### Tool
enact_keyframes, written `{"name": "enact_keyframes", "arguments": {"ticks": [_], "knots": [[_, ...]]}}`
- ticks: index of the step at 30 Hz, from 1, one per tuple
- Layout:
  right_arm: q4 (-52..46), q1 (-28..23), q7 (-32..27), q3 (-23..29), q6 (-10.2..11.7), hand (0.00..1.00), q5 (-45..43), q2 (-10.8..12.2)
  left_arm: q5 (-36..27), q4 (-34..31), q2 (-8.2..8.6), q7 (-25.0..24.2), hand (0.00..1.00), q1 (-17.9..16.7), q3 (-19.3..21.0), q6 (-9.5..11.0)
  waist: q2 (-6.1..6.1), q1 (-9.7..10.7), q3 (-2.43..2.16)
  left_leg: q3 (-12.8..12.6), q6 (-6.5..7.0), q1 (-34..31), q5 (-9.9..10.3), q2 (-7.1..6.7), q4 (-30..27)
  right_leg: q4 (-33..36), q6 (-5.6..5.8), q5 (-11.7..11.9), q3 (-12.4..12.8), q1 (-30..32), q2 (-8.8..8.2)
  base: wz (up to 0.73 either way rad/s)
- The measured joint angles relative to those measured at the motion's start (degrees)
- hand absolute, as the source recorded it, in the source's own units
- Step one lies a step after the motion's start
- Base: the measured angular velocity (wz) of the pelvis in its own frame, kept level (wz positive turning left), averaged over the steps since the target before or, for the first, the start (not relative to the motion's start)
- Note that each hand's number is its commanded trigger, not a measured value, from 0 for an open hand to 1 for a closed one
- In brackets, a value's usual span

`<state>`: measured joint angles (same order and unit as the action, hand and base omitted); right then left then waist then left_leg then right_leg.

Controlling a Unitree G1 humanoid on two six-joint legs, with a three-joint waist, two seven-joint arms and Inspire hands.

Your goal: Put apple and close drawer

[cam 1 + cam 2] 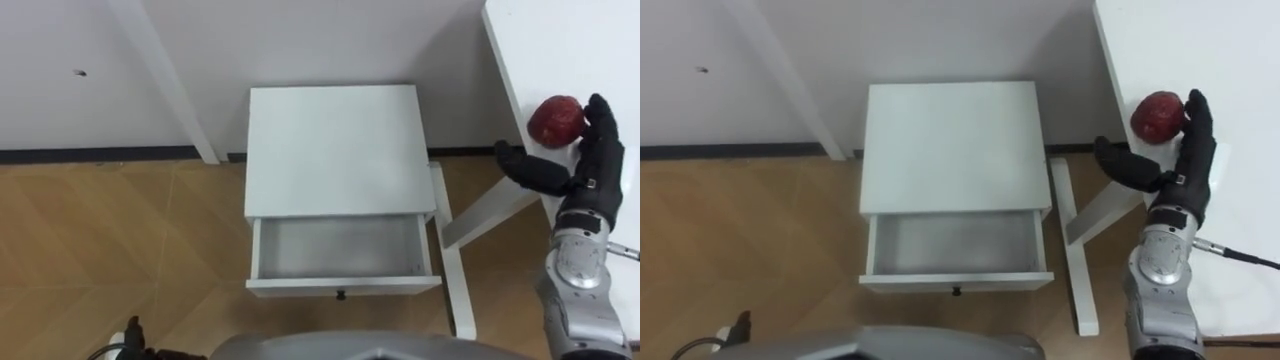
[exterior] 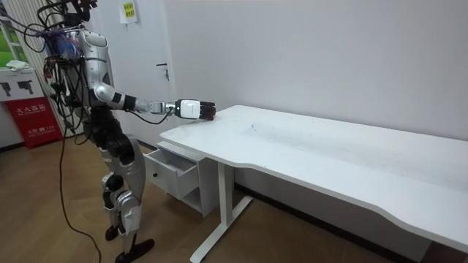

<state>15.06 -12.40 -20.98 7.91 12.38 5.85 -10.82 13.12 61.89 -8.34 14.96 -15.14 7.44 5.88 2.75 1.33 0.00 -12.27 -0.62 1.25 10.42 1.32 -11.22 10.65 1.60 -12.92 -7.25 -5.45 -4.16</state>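
Red round apple point(image 1: 556, 120) sat ungripped on the white desk point(image 1: 560, 40), right hand point(image 1: 600, 165) spread open beside it, white drawer point(image 1: 340, 287) gaping empty.

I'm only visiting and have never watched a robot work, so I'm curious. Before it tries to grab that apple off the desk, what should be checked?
1. Apple lies near the edge of the white desk, with nothing over it: ok.
2. Right hand is open, fingers up beside the apple, thumb spread wide: ok.
3. Fingers curled round the apple: not ok, no grasp yet.
4. Fingers already touching the apple: cannot tell.
5. Drawer is pulled out in front of the robot: ok.
6. Room in the drawer for the apple: ok, its inside looks bare.
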Motion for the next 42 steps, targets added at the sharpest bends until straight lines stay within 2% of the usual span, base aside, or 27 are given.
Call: {"name": "enact_keyframes", "arguments": {"ticks": [7,26,34,38,42], "knots": [[0.6,0.2,-0.2,0.3,-1.3,1.00,-3.0,-0.1,-0.1,0.0,-0.01,0.0,0.00,-0.2,0.0,-0.6,0.41,-0.1,0.02,0.0,0.00,0.4,0.0,0.03,-0.2,0.1,0.00,0.0,-0.1,-0.4,0.01,0.00],[0.0,0.6,-1.7,0.0,-2.0,1.00,-3.7,-0.1,0.0,0.0,0.20,-0.2,0.00,-0.4,0.0,-1.7,0.34,-0.6,0.02,0.0,-0.02,0.4,0.0,0.02,0.1,0.0,-0.01,0.0,0.0,-0.4,0.04,0.00],[0.0,1.0,1.8,-4.3,-2.2,1.00,-3.7,-0.1,0.0,0.0,0.04,-1.1,0.00,-0.2,-2.0,-1.8,0.33,-0.6,0.04,0.5,-0.02,0.1,0.0,0.02,-0.2,0.0,-0.02,0.0,-0.7,-0.4,0.03,0.03],[0.0,1.2,4.5,-6.2,-2.5,1.00,-3.7,-0.1,0.0,0.0,0.06,-2.1,0.00,0.4,-2.1,-1.9,0.35,-1.8,0.06,0.7,-0.02,-0.1,0.0,0.02,-0.2,0.0,-0.02,0.0,-0.9,-0.4,0.04,0.01],[0.0,1.2,8.1,-9.6,-2.5,1.00,-6.2,0.0,0.0,0.0,0.05,-2.3,0.00,0.5,-2.1,-1.8,0.38,-1.9,0.08,0.7,-0.02,-0.1,0.0,0.00,-0.2,0.0,-0.02,0.0,-0.9,-0.4,0.04,0.00]]}}
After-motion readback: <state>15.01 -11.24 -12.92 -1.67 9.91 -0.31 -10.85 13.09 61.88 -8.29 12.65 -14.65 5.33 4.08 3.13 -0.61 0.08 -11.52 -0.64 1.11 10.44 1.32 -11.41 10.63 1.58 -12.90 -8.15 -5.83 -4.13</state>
